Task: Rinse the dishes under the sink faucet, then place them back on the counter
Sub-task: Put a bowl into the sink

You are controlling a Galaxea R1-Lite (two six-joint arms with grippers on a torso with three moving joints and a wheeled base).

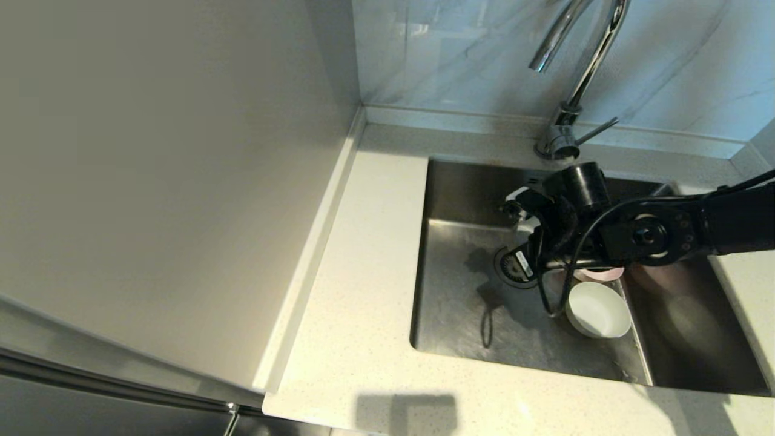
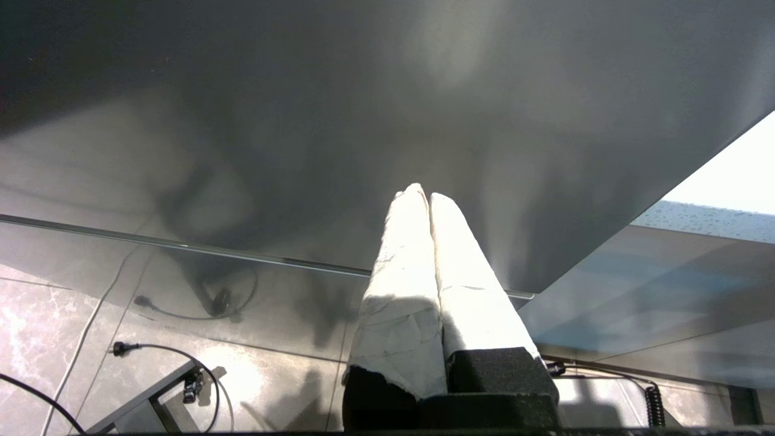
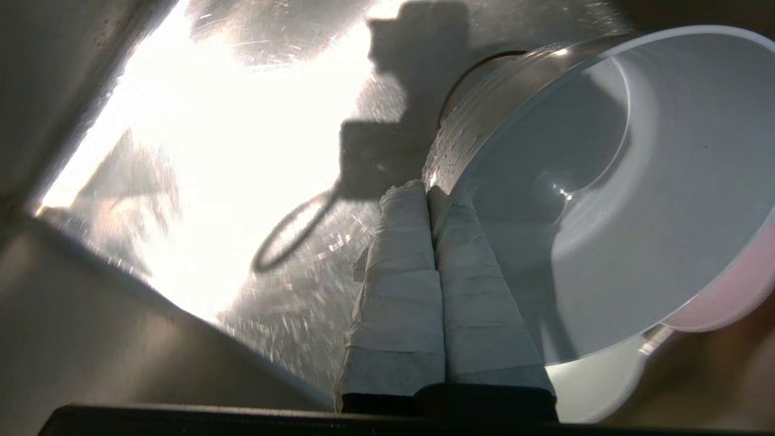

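Small round white bowl [image 1: 598,309] tipped on its side in the brushed steel sink [image 1: 460,315], mouth facing the right hand [image 3: 427,192], hand's wrapped fingers pressed together on its rim, arm reaching across the basin from the right, left hand [image 2: 424,195] closed, parked away from the bench.

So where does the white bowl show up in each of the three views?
Head view: the white bowl hangs tilted from the right hand in the sink, just above the drain strainer, mostly hidden by the hand.
Left wrist view: not in it.
Right wrist view: it fills the right side, its rim at the right hand.
Shared landmark: the sink's steel floor.
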